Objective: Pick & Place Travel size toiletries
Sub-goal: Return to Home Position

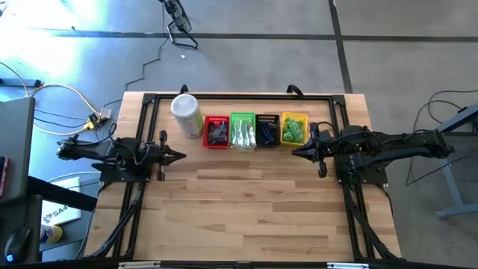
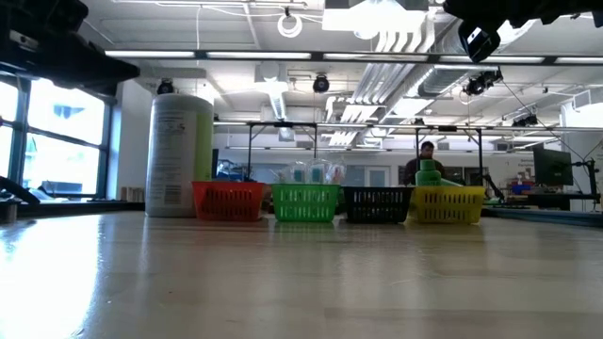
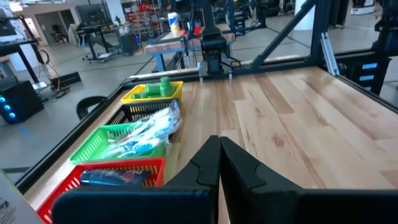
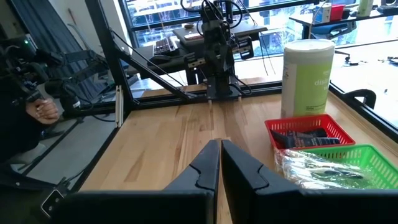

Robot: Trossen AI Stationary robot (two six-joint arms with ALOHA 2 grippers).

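Observation:
Four small baskets stand in a row at the table's far edge: red [image 1: 216,132] with dark tubes, green [image 1: 242,131] with clear wrapped sticks, black [image 1: 267,130] with dark pieces, yellow [image 1: 293,128] with bright green mini bottles. The wrapped sticks [image 3: 148,134] spill over the green basket's rim. My left gripper [image 1: 181,156] hovers shut over the table's left part, left of the baskets. My right gripper [image 1: 294,152] hovers shut just near the yellow basket. Both hold nothing.
A tall white canister [image 1: 187,114] stands left of the red basket. Black frame rails [image 1: 146,119] run along the table's sides. Bare wood [image 1: 246,202] spreads across the middle and near part. A person's hand [image 4: 43,110] shows beyond the table.

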